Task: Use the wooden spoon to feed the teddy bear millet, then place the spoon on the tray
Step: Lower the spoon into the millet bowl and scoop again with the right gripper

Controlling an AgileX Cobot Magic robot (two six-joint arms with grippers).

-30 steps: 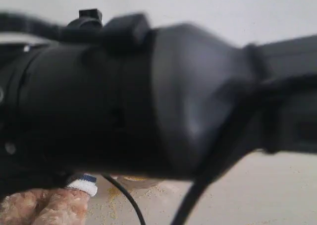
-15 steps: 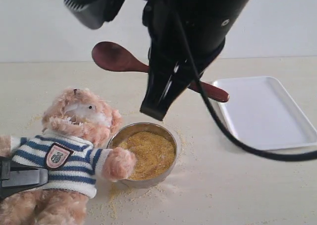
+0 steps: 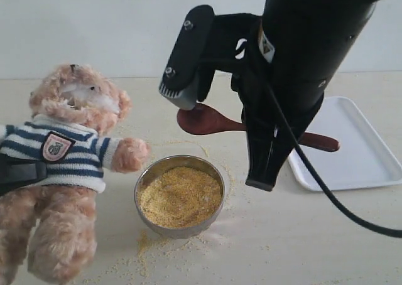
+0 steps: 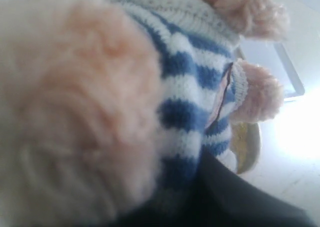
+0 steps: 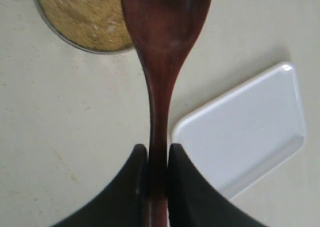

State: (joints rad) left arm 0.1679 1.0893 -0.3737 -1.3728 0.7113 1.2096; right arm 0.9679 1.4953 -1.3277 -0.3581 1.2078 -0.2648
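Risk of slippage: right gripper (image 5: 158, 154) pinches the wooden spoon (image 5: 162, 47) by its slim handle; left gripper (image 3: 22, 172) clamps the teddy bear (image 3: 69, 140) toward the desk's left edge, where its paw could scatter the millet (image 3: 179, 197).

Pale beige tabletop (image 3: 314, 235), matte, with its load.
Carries a round steel bowl (image 3: 182, 230) of millet (image 3: 179, 197), grains also scattered around it; white tray (image 3: 364, 159) apart, to the right.
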